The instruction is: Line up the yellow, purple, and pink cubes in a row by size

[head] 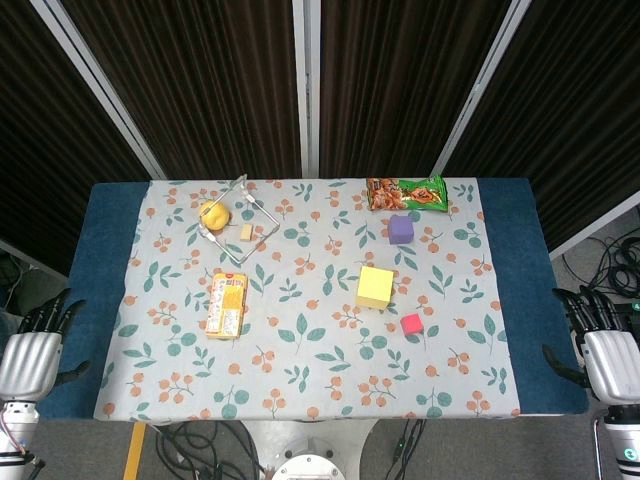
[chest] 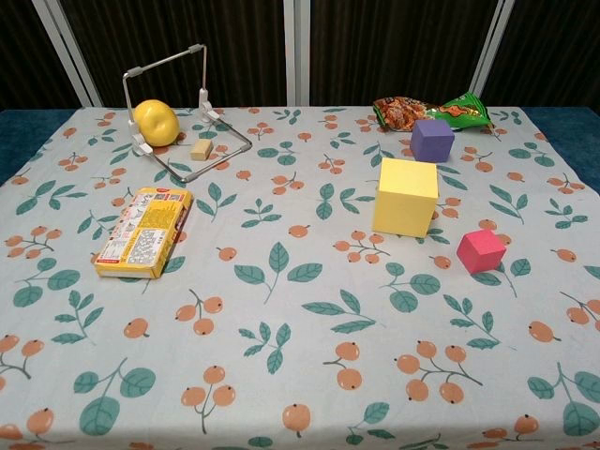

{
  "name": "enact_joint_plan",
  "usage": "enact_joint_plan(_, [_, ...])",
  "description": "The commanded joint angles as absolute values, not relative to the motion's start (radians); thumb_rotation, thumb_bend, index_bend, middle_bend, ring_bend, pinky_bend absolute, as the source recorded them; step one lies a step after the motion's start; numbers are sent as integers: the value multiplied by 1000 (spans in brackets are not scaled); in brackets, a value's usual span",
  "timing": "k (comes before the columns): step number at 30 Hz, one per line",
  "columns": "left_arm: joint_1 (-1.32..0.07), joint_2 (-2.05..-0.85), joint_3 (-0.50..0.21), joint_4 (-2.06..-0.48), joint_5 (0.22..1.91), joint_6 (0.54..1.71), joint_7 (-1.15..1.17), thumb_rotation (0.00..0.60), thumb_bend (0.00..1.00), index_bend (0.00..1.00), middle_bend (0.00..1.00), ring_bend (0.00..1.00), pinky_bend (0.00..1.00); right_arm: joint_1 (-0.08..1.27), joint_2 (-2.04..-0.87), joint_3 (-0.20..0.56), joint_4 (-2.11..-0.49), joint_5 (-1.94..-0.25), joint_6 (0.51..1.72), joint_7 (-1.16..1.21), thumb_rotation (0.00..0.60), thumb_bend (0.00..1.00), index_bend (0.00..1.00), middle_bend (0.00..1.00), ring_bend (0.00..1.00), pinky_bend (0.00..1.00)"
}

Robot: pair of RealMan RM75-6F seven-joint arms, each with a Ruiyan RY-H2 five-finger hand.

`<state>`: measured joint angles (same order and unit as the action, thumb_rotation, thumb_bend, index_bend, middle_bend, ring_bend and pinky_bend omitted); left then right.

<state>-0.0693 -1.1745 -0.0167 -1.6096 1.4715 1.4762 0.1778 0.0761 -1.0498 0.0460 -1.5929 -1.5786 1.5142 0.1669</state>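
Note:
The yellow cube [head: 374,287] [chest: 405,196], the largest, sits right of the table's middle. Behind it stands the mid-sized purple cube [head: 401,230] [chest: 431,140]. The small pink cube [head: 411,323] [chest: 481,250] lies in front and to the right of the yellow one. My left hand [head: 35,350] hangs off the table's left front corner, fingers spread, holding nothing. My right hand [head: 604,348] hangs off the right front corner, also with fingers apart and empty. Neither hand shows in the chest view.
A green snack bag [head: 406,192] [chest: 434,111] lies just behind the purple cube. At the back left a wire stand [head: 240,212] [chest: 180,103] stands by a yellow fruit [head: 212,215] [chest: 156,122] and a small tan block [chest: 201,149]. An orange-yellow box [head: 227,304] [chest: 143,231] lies left of centre.

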Motion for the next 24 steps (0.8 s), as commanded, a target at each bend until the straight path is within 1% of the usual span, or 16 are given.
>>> enact_joint_plan(1, [-70,-1179,-20,-1607,1469,1477,179,600,40,207,155,141,188,78,-1051,47,-1593,-1575,1510,167,600,227,94,132,10,35])
enact_joint_plan(11, [-66,-1175,-21,-1615,1476,1490,183,600,41,207,155,141,188,85,-1050,49,-1597,-1583,1509,166,600,227,93,136,10,35])
enact_joint_plan(14, [-65,-1174,-21,-1619,1478,1492,183,600,41,207,155,141,188,110,-1050,54,-1624,-1583,1474,149,600,206,79,140,10,47])
enact_joint_plan(20, [-64,-1172,-21,-1626,1491,1501,180,600,41,207,155,141,188,218,-1086,104,-1715,-1543,1338,81,600,52,47,140,11,107])
enact_joint_plan(24, [-63,-1171,-18,-1625,1487,1495,179,600,40,207,155,141,188,323,-1140,140,-1753,-1460,1176,26,600,26,24,120,11,119])
